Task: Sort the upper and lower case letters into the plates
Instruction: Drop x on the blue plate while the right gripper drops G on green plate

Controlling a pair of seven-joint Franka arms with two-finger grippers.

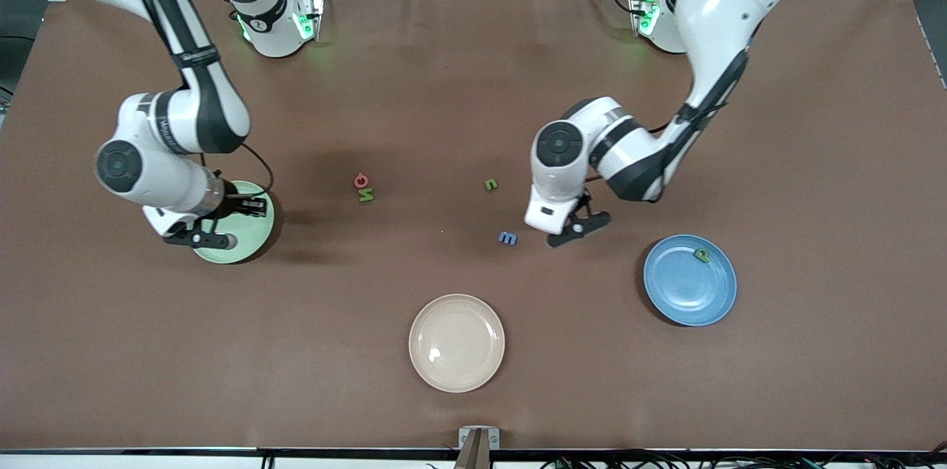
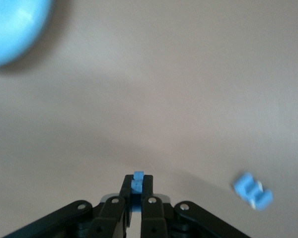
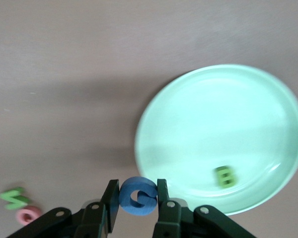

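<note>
Three glossy round plates (image 1: pixel 689 280), chunky letters (image 1: pixel 507 237)

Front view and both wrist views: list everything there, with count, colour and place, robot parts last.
green plate: one, light green, toward the right arm's end; holds a green letter.
blue plate: one, medium blue, toward the left arm's end; holds an olive-green letter.
cream plate: one, beige, nearest the front camera.
loose letters: red touching green; a small green one; a blue one on the table.
left gripper: shut on a small blue letter piece, over bare table.
right gripper: shut on a dark blue G, over the green plate's edge.
</note>
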